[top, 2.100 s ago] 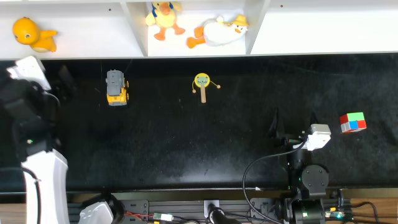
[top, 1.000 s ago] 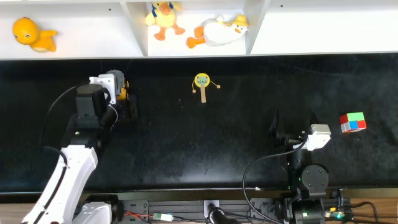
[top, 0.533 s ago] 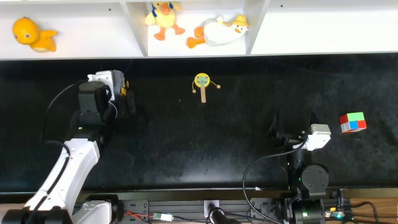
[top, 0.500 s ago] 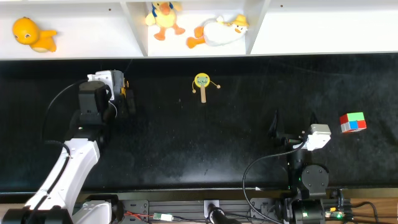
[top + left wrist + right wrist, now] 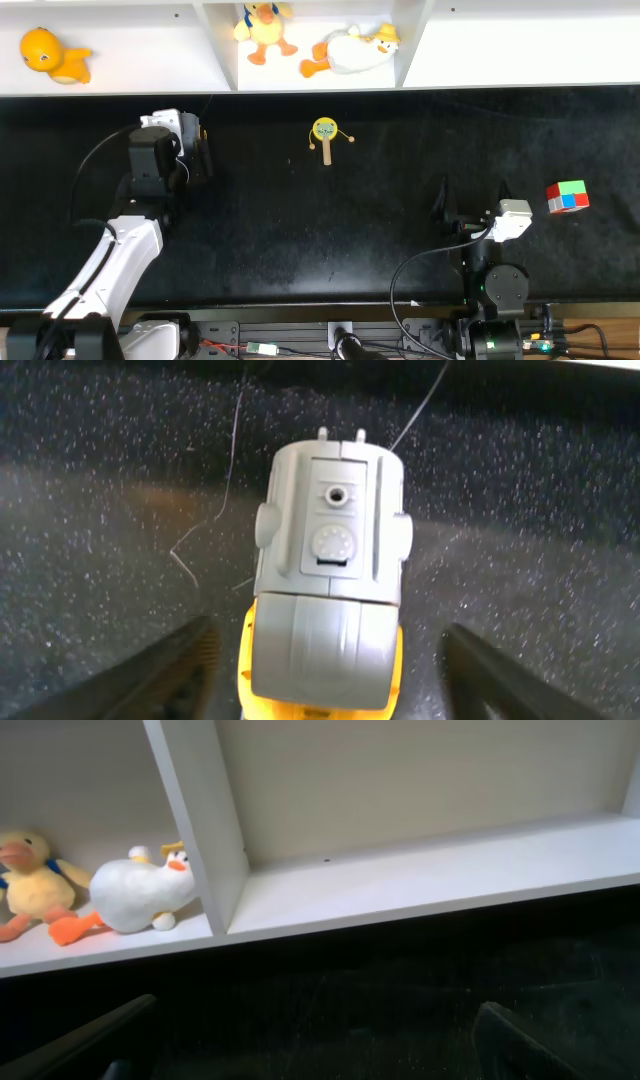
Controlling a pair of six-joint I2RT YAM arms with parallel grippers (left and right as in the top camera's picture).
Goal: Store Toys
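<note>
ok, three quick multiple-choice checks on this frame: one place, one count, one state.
1. Where is the red, green and blue cube?
A) on the black table, on the right arm's side
B) in a shelf compartment
C) in a pincer

2. How many plush toys are in the middle shelf compartment?
A) one
B) two
C) four

3. The left pincer is:
A) shut on a rattle
B) open, straddling the grey-and-yellow toy truck
C) shut on nothing

Key:
1 A: the cube lies on the table near its right edge.
2 B: a yellow plush duck and a white plush duck lie there.
3 B: the left wrist view shows gaps on both sides of the truck.
</note>
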